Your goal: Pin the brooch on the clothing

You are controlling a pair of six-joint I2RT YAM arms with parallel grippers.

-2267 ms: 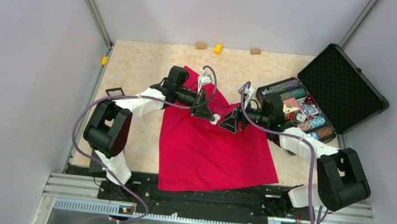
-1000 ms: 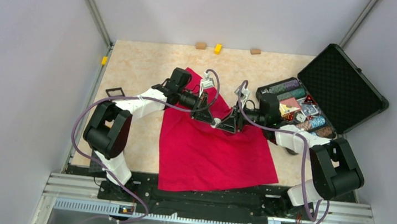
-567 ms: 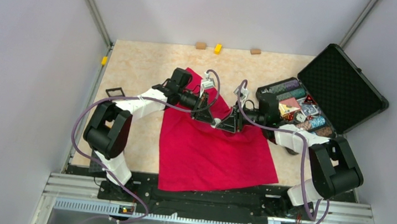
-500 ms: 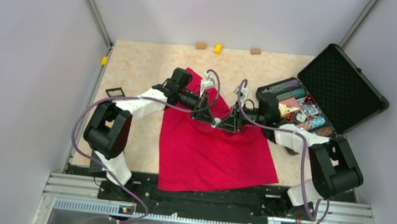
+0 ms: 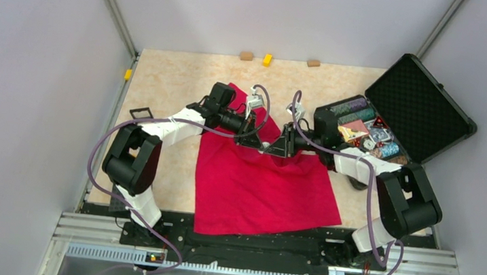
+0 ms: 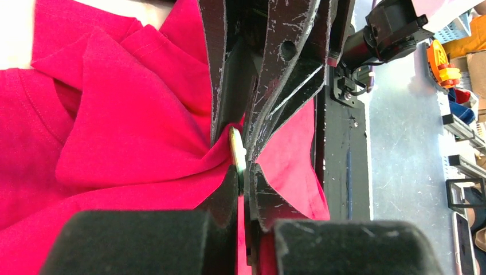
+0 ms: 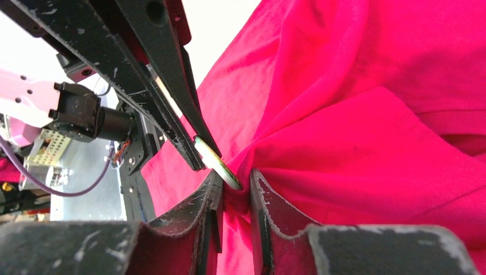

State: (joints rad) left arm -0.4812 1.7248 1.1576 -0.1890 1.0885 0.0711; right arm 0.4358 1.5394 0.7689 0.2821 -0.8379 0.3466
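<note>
1. Red T-shirt (image 5: 262,194) lies spread on the worktop (image 5: 178,83), with its far part gathered into a raised fold between the two arms.
2. State of left pincer (image 6: 245,172): nearly closed, clamping the brooch (image 6: 236,150) edge-on by its rim.
3. State of right pincer (image 7: 235,182): closed down on a pinch of that fold, red fabric filling the gap.
4. Brooch sits against the fold, just beside the right fingertips; both pincers meet tip to tip above the T-shirt.
5. Open black case (image 5: 421,108) stands at the right of the worktop.
</note>
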